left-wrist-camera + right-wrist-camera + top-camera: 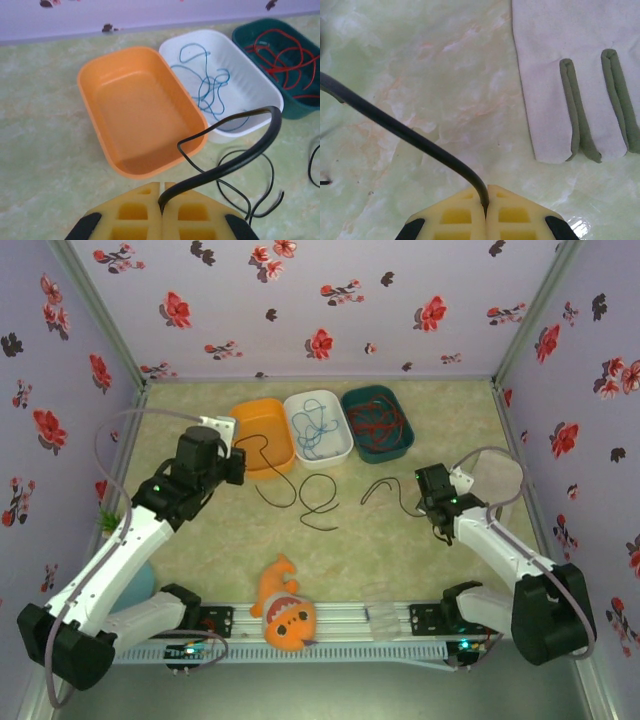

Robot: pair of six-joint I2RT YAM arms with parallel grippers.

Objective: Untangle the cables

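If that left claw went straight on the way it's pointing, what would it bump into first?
Probably the near rim of the orange tub, straight ahead of the left gripper, which is shut on the black cable.

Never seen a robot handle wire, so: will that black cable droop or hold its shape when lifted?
Probably floppy: the black cable arcs out of the left end effector and trails in loose loops on the table. Likely light, since a thin pinch holds it. It may spring slightly, keeping smooth curves rather than kinks.
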